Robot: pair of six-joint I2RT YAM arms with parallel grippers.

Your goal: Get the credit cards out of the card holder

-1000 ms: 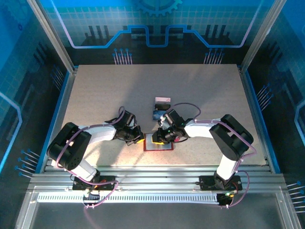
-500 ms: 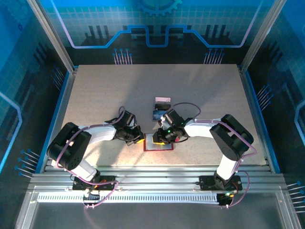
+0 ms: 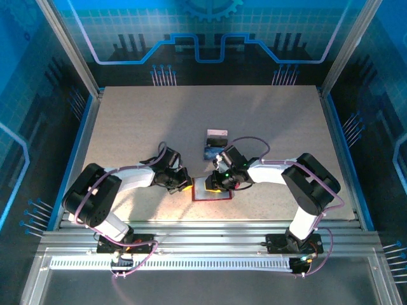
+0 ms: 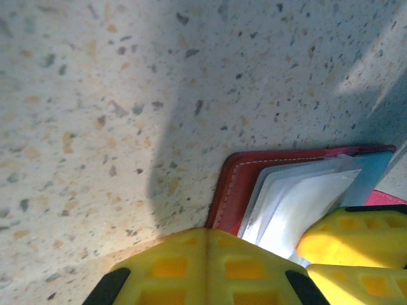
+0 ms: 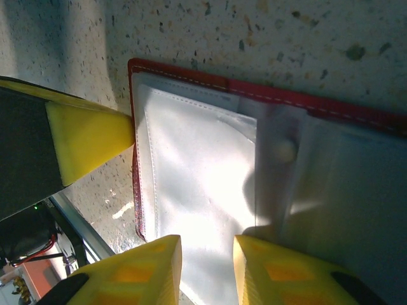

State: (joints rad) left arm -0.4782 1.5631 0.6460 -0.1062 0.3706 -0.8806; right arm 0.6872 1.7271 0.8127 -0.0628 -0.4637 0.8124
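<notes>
Left gripper, jaws shut, pins the card holder steady; right gripper, narrowly parted and empty, probes its pocket.

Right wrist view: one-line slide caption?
Right claw, fingers narrowly apart, above pale pockets of the open card holder; shut left claw at its edge.

Robot lab: aluminium-framed cell, speckled table.

Speckled table, open red card holder near front edge, left gripper at its left edge, right gripper above it, loose credit cards just beyond
</notes>
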